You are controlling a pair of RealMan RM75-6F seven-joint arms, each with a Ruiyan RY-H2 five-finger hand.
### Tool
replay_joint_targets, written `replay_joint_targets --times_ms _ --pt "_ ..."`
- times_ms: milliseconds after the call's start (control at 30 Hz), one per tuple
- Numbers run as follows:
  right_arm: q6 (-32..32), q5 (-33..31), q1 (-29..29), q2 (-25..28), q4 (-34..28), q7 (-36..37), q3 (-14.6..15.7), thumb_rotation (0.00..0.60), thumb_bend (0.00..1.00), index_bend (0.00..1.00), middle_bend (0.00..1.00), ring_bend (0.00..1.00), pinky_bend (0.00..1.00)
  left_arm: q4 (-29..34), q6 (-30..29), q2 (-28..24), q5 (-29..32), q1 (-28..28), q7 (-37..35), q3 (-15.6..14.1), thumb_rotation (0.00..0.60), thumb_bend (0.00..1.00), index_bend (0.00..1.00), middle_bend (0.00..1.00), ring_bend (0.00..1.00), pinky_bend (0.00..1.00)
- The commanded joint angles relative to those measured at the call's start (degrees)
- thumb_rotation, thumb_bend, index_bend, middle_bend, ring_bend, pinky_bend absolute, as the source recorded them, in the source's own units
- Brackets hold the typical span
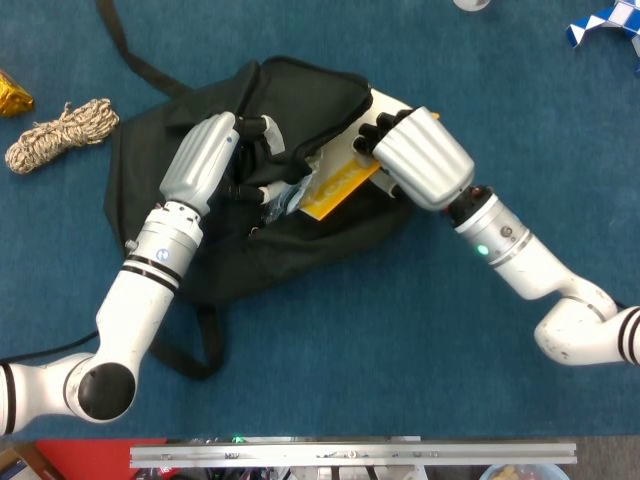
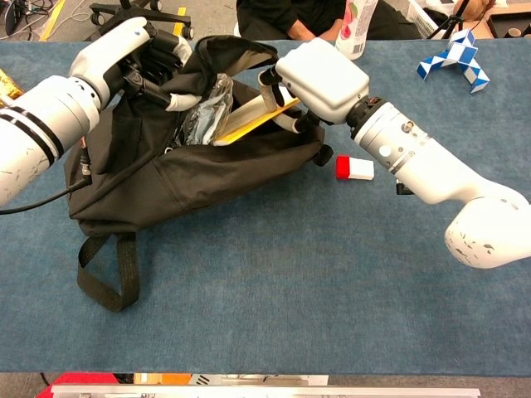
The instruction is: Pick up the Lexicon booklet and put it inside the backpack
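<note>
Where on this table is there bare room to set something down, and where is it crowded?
Bare blue cloth lies along the near edge, below the backpack and right arm. Another patch sits between the rope and the backpack strap. Crowded: the backpack mouth, where the left hand, right hand and booklet meet, and beside the red-white block.

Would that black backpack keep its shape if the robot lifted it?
Probably not. The backpack lies slumped and creased on the table, so it looks floppy. Its mouth gapes only where the left robot hand holds the flap up, so it would likely sag shut.

Matt black cloth backpack (image 1: 300, 225); glossy paper booklet (image 1: 335, 187); blue carpet-like tabletop (image 1: 400, 350).
</note>
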State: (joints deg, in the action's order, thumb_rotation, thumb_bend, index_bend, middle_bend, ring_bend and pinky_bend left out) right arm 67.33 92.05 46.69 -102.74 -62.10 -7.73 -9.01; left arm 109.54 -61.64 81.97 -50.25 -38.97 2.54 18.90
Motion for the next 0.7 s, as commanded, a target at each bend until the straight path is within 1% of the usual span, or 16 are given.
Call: replay_joint_targets --times_ms 33,233,467,700 --pt "0.4 0.2 0.0 -0.2 0.7 0.6 0.3 0.600 0.69 0.73 0.64 0.59 0.77 0.1 -0.1 -0.1 0.1 0.0 0.2 -0.1 0.600 0.34 0.62 0.72 0.75 0.96" --pt "1.6 0.8 0.2 -0.9 1.9 2.6 0.5 0.600 0.68 0.73 0.64 0.59 0.77 0.4 -0.2 -0.4 0.4 -0.2 0.4 -0.2 0.600 0.34 0.62 0.72 0.75 0.96" --pt "3.2 2.3 1.3 -3.9 5.6 5.7 0.9 0.600 0.68 0.73 0.64 0.59 0.77 1.3 -0.7 -0.7 0.4 -0.2 1.0 -0.4 0.600 0.34 0.62 0.72 0.75 0.96" --pt "4.9 2.9 2.5 -7.4 9.5 9.4 0.6 0.600 0.68 0.73 0.64 0.59 0.77 2.0 -0.7 -1.1 0.9 -0.2 1.0 -0.5 0.600 0.34 0.62 0.72 0.75 0.94"
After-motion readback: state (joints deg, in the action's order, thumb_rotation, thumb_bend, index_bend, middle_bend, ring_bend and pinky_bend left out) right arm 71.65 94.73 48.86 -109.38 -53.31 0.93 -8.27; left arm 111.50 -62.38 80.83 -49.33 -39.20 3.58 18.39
